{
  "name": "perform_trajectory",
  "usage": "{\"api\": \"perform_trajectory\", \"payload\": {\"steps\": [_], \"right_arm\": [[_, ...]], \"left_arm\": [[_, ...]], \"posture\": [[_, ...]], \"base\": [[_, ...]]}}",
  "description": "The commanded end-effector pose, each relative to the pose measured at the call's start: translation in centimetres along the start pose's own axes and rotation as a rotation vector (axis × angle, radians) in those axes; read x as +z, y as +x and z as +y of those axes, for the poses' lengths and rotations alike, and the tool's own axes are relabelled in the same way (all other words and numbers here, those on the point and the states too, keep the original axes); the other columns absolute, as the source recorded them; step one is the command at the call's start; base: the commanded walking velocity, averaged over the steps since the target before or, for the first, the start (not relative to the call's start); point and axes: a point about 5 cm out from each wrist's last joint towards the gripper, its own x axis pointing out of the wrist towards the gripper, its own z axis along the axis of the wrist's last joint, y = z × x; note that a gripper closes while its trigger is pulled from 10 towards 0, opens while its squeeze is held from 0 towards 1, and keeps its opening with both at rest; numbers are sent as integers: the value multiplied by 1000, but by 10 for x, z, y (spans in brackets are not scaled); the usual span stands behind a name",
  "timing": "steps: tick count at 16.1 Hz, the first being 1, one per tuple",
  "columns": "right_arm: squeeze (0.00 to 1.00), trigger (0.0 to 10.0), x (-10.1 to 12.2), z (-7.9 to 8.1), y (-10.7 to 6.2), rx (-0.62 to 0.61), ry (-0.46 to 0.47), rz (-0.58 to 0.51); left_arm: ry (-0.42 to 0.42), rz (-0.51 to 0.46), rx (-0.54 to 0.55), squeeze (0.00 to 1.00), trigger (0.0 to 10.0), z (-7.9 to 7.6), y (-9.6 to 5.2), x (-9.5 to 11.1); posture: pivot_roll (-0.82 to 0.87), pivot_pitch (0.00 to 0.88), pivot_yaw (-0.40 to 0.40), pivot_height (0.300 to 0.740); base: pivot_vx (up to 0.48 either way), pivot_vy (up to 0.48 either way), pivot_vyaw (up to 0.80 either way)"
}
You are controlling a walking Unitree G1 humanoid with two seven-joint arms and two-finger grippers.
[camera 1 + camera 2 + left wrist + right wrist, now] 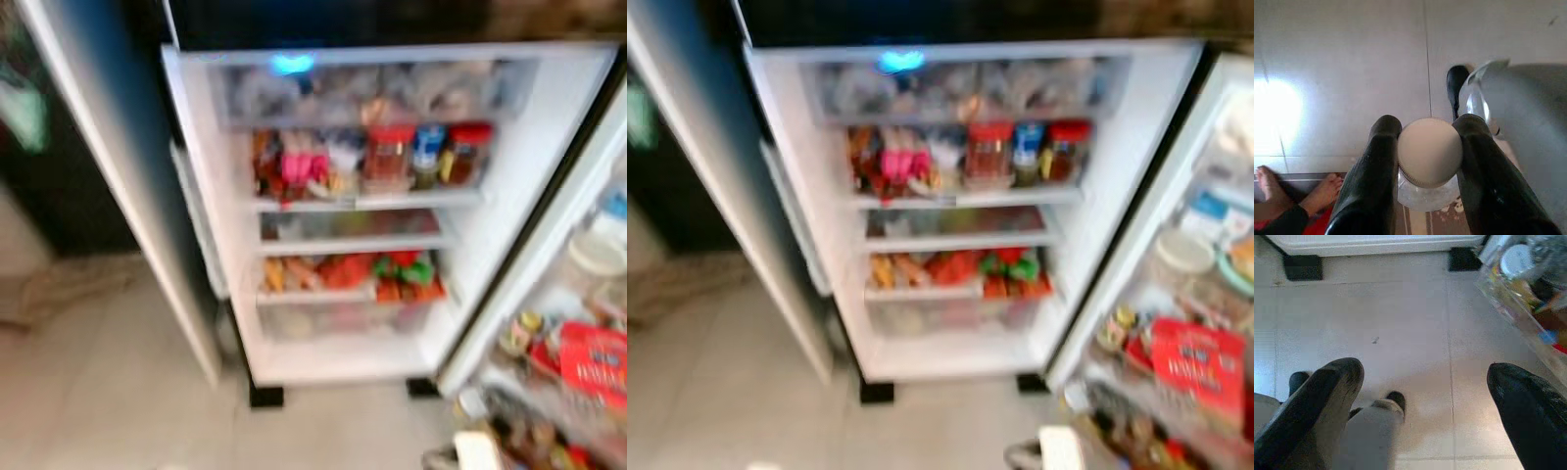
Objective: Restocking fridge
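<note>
Fridge (549, 147) open; left jaws around a beige-capped jar (1430, 152) (right jaws apart, empty).

Pale floor tiles (1400, 318) with thin grout lines spread below; a bright patch of glare (1273, 112) lies on them; a person's bare feet (1298, 188) stand at the tile edge, beside a strip of red cloth (1327, 223); a dark cabinet (59, 186) stands at far left.
</note>
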Motion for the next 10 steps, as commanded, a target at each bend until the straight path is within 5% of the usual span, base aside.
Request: {"api": "perform_trajectory", "payload": {"steps": [1, 4, 10], "right_arm": [[0, 10000, -6, -7, -2, -14, 11, 17], [0, 10000, -6, -7, -2, -8, 2, 21], [0, 10000, -6, -8, -2, -12, -37, 26]], "left_arm": [[-3, -14, -8, 0, 10000, -4, 1, 4], [-1, -15, -10, 0, 10000, -4, 1, 4], [24, -145, 30, 0, 10000, -2, -1, 15]], "posture": [[-40, 0, 14, 740], [-40, 0, 13, 740], [-35, 0, 13, 740]], "base": [[0, -341, 0], [0, -340, 0], [0, 0, 0]]}}
